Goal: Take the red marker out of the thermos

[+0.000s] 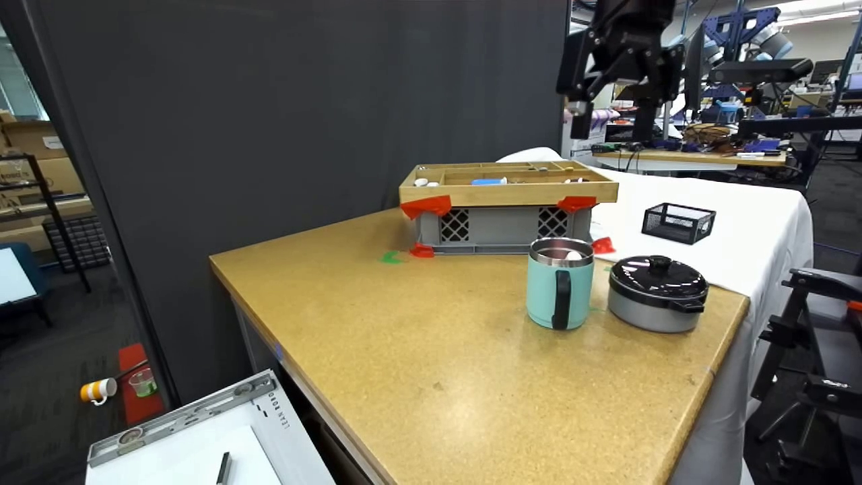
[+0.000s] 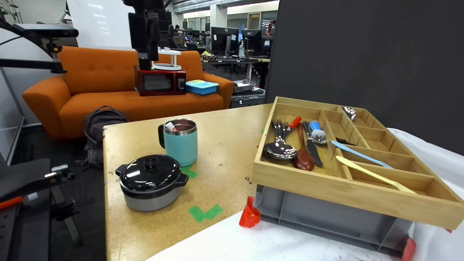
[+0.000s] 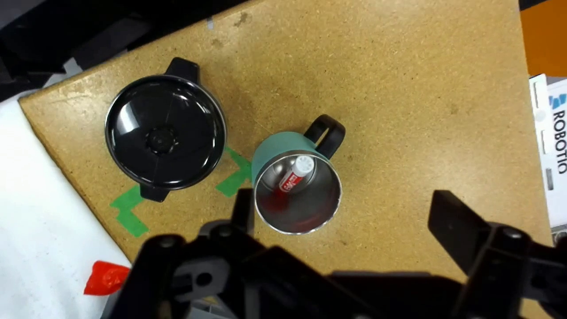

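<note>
Currently, the gripper [image 1: 613,123] hangs high above the table [image 1: 404,337], its two fingers [image 3: 456,226] spread wide apart and gripping nothing. The red marker [image 3: 296,175] is inside the thermos [image 3: 277,146], leaning, with its white end up on the handle side, near the rim. The thermos stands upright on the table, and just beside it, apart from it, sits a grey pot [image 2: 150,201] with its black lid [image 1: 640,279] on. Strips of green tape [image 2: 197,214] lie near the pot. In both exterior views a wooden tray [image 2: 348,194] rests on a grey crate [image 1: 502,229]; it holds metal spoons [image 2: 281,150], a brown spoon [image 2: 304,159] and a knife [image 2: 314,153], while a blue stick [image 2: 359,153] and a yellow stick [image 2: 373,174] each rest one end over a divider. Red tape [image 1: 429,206] clings to the tray. A black basket [image 1: 667,230] stands on a white cloth [image 1: 754,215], and an orange sofa [image 2: 108,74] shows beyond the table in an exterior view.
</note>
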